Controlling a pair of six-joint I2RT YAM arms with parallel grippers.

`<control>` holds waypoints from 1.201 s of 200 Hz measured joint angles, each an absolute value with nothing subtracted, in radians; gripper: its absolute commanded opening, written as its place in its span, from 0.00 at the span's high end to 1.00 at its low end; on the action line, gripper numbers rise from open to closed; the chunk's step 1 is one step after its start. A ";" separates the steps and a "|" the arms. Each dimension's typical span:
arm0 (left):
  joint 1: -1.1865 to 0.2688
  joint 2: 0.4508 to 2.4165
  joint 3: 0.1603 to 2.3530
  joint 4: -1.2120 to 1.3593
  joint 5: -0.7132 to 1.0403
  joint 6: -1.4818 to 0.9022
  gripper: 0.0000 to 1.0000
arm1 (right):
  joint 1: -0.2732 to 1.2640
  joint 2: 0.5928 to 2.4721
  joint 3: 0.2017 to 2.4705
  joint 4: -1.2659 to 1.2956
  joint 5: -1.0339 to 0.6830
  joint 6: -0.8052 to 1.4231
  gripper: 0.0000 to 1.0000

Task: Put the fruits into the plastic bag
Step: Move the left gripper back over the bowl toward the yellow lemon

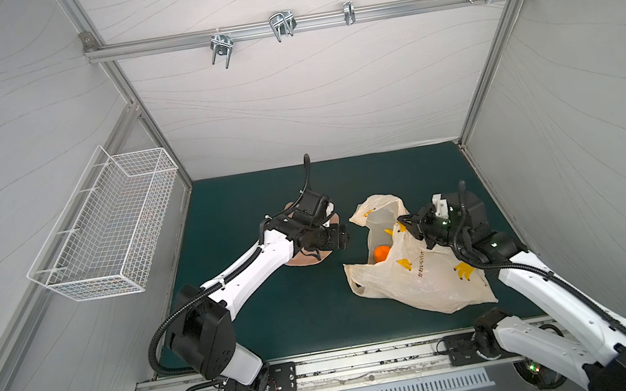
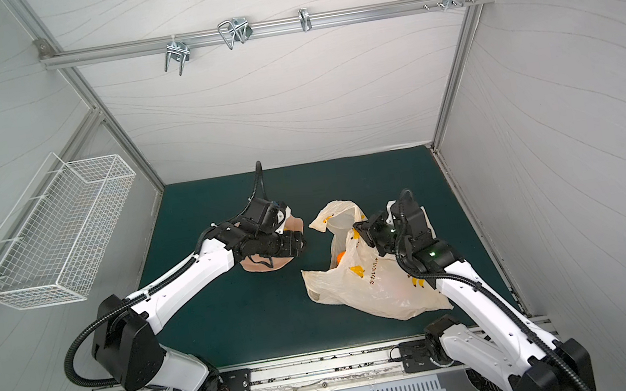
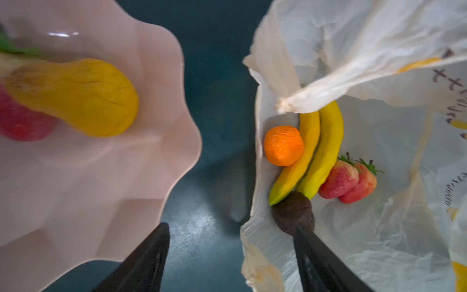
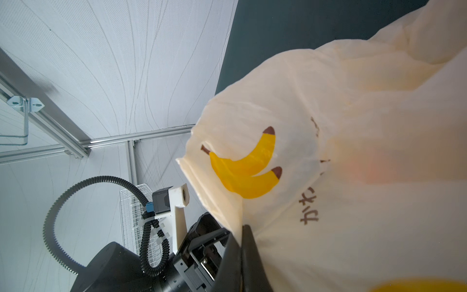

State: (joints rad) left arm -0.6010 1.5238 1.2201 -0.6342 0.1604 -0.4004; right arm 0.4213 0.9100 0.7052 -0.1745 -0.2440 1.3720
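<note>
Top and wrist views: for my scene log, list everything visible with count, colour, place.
cream translucent plastic bag: one, banana-printed, on mat, right side.
toy bananas: two, yellow, in bag.
toy strawberries: two, red, in bag.
toy orange: one, orange, in bag.
dark brown toy fruit: one, at bag's mouth, inside.
pear-shaped toy fruit: one, yellow-orange, in bowl.
blurred red fruit: one, in bowl.
wavy-edged plastic bowl: one, pink, left of bag.
wire basket: one, white, left wall.
metal hooks: four, silver, back rail.
mat: one, dark green, underneath.
left gripper: black, open, between bowl and bag.
right gripper: black, shut on bag's edge.
</note>
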 measured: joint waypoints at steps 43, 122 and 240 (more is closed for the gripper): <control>-0.513 1.521 1.216 -0.687 0.067 -0.381 0.12 | 0.422 0.906 0.704 -0.176 -0.244 1.372 1.00; -0.459 1.565 1.227 -0.727 -0.009 -0.348 0.05 | 0.421 0.906 0.704 -0.176 -0.244 1.372 1.00; -0.448 1.787 1.355 -0.678 0.041 -0.504 0.07 | 0.422 0.906 0.704 -0.177 -0.243 1.372 1.00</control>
State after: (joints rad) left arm -0.4484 1.7866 1.3548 -0.6777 0.0414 -0.5037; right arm 0.4217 0.9058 0.7036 -0.1772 -0.2432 1.3720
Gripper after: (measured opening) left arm 0.939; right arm 0.045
